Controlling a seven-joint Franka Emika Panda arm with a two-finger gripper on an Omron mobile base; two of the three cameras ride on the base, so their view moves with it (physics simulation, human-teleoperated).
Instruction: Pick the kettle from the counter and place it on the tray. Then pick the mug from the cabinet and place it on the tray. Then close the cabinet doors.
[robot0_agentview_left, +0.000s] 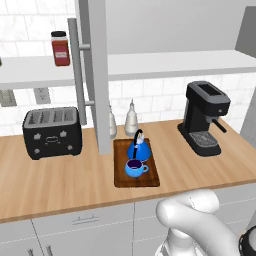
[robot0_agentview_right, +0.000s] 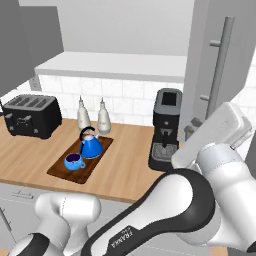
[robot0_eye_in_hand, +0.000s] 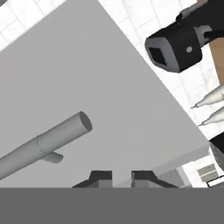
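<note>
Closing the cabinet doors is the step in hand, judging by how things lie: the kettle (robot0_agentview_left: 139, 147) and the mug (robot0_agentview_left: 134, 167) both already sit on the tray (robot0_agentview_left: 120, 177), which lies on the counter (robot0_agentview_left: 60, 182) about midway along, the kettle toward the back wall and the mug just in front of it, toward the front edge. Both cabinet doors stand open: the left door (robot0_agentview_left: 97, 75) juts out edge-on over the tray's back left corner, and the right door (robot0_agentview_right: 210, 60) stands near the coffee machine (robot0_agentview_right: 165, 127) at the counter's right end.

In the hand view the pincer (robot0_eye_in_hand: 121, 178) faces the flat grey face of a door (robot0_eye_in_hand: 87, 87), close to it, with the long bar handle (robot0_eye_in_hand: 41, 142) running off to one side. Its two dark tips stand slightly apart with nothing between them.

Next, the move likely calls for pressing against that panel and sweeping it round toward the cabinet (robot0_agentview_left: 165, 25) until it shuts, then doing the same with the other door, while keeping the arm clear of the coffee machine.
</note>
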